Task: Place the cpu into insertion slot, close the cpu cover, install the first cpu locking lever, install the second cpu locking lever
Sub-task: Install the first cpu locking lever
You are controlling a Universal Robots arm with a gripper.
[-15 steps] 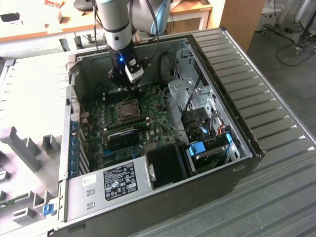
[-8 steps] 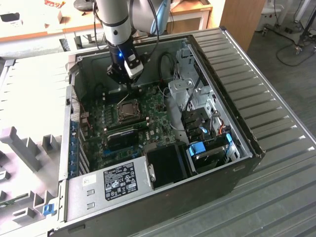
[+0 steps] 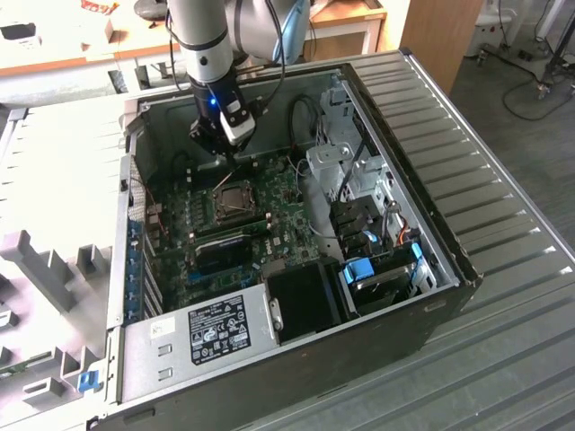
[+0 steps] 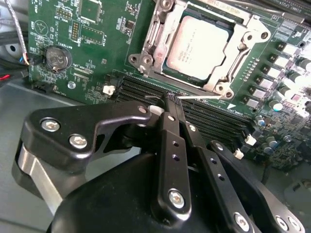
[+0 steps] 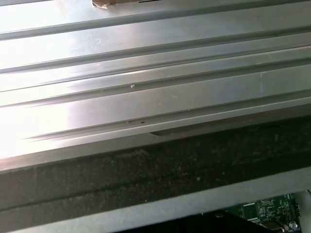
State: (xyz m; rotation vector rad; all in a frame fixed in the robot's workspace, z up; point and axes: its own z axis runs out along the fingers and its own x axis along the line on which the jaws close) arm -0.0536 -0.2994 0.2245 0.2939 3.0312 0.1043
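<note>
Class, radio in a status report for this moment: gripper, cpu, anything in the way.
Status: gripper shut, tips at the end of a thin metal lever. The cpu seated, cpu cover down around it. No obstruction seen.

We can't read any text outright. The black label point(image 3: 218, 329) on the grey power supply point(image 3: 157, 355), at the near edge of the case toward the exterior view's left, carries white print and small marks too fine to make out. In the second wrist view we see faint lettering on the cpu point(image 4: 198, 46) top and white silkscreen print on the green motherboard point(image 4: 97, 68), none legible.
</note>
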